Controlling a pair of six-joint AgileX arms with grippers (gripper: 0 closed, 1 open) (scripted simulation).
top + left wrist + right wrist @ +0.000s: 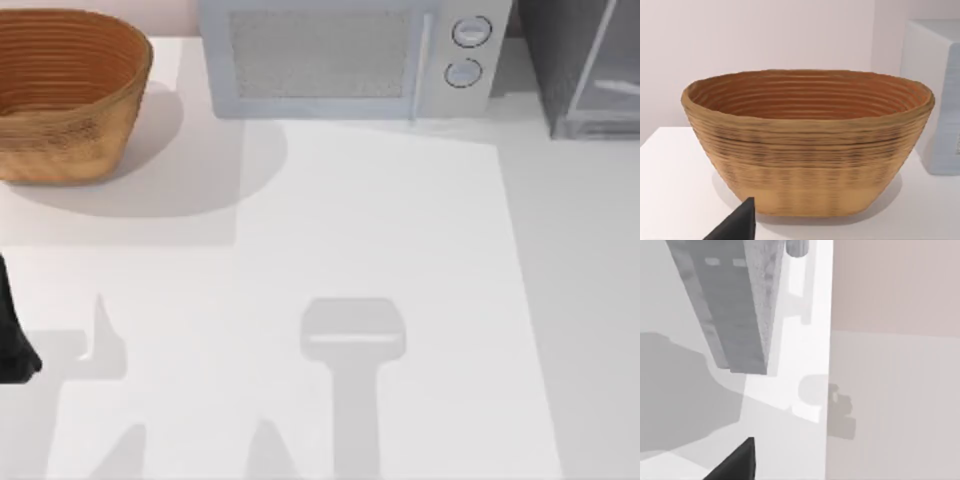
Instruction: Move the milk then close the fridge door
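Black left pincer [735,225], its state not discernible, is seen near the woven brown basket [807,145]; pale grey fridge door [600,60] should be approached squarely.

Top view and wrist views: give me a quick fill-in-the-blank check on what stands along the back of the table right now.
1. The woven basket stands at the table's back ____ corner.
2. The white microwave has ____ round knobs on its front.
3. The dark speckled fridge cabinet stands to the ____ of the microwave.
4. The left wrist view looks straight at the ____.

Missing words: left; two; right; basket
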